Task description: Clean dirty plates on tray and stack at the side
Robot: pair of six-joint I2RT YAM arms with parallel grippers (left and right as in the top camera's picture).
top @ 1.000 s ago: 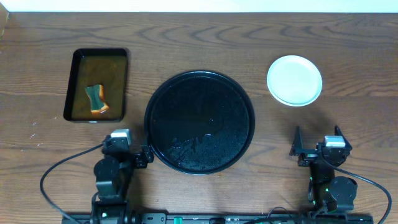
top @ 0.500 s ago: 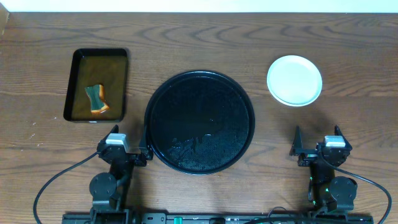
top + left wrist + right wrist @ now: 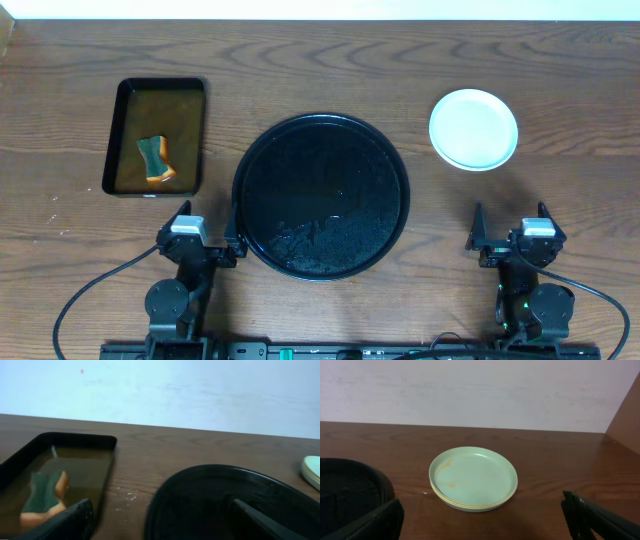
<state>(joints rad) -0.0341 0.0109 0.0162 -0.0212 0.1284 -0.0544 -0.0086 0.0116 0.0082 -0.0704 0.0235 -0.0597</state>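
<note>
The plates (image 3: 474, 129) lie stacked on the table at the back right. In the right wrist view the stack (image 3: 473, 478) has a pale blue-green plate on top with a faint orange smear and a yellow rim below it. The large round black tray (image 3: 320, 180) sits mid-table, wet and with nothing on it; it also shows in the left wrist view (image 3: 225, 495). My left gripper (image 3: 200, 232) is open and empty at the tray's front left edge. My right gripper (image 3: 510, 228) is open and empty, well in front of the stack.
A rectangular black tray (image 3: 190, 110) of brownish liquid stands at the back left, with a green and orange sponge (image 3: 153, 160) in it. The sponge (image 3: 45, 495) also shows in the left wrist view. Cables run along the front edge.
The left arm rose a little and straightened between one second and half a second ago. Since then nothing has moved. The right arm stayed still.
</note>
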